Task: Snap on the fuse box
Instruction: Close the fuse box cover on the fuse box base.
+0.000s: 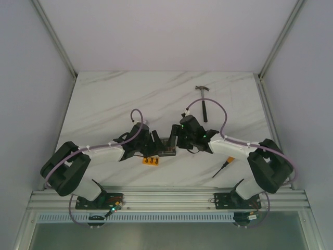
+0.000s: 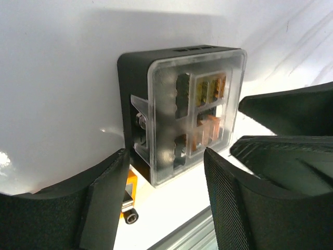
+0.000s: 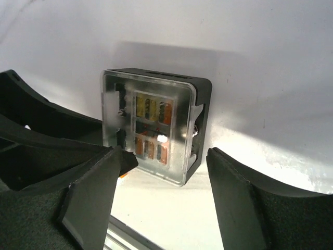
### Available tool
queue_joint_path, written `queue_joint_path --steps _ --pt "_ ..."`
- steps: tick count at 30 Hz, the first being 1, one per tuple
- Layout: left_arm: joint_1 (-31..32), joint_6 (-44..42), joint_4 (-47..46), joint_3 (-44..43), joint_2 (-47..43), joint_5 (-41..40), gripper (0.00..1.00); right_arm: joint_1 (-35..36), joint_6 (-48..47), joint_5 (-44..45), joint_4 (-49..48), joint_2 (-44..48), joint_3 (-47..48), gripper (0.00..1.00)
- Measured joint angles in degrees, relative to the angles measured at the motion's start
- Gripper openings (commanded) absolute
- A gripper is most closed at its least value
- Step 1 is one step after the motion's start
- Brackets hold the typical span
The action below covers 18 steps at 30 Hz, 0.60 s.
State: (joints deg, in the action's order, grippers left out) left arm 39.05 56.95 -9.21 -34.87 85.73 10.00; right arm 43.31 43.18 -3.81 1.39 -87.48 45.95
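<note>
- Left wrist view: the fuse box [image 2: 182, 112] lies flat on the white marble table [image 2: 62, 104], with a clear cover [image 2: 169, 146] over its orange fuses [image 2: 208, 88].
- The left gripper [image 2: 165, 156] has its jaws spread wide short of the box, gripping nothing.
- The right gripper [image 3: 164, 151] is spread just as wide and holds nothing.
- From the top, the box sits between both grippers, with an orange strip [image 1: 151, 161] just beside it.
- A hammer [image 1: 204, 101] and a screwdriver [image 1: 222, 168] lie well apart from it, to the right.
</note>
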Motion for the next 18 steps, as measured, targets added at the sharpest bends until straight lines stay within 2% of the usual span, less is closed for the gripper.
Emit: queue_joint_path --steps 3,4,9,18 --pt "0.3 0.0 0.2 0.9 -2.1 0.0 0.68 0.0 -0.3 0.0 0.9 2.5 -0.1 0.69" --pt "0.3 0.0 0.2 1.2 -2.6 0.0 0.68 0.0 -0.4 -0.2 0.8 3.1 -0.3 0.64" --pt "0.3 0.0 0.3 1.7 -3.5 0.5 0.64 0.0 -0.3 -2.5 -0.4 4.0 -3.1 0.54" --pt "0.2 -0.2 0.3 1.7 -2.1 0.8 0.45 -0.2 -0.4 -5.8 -2.5 1.5 -5.4 0.37"
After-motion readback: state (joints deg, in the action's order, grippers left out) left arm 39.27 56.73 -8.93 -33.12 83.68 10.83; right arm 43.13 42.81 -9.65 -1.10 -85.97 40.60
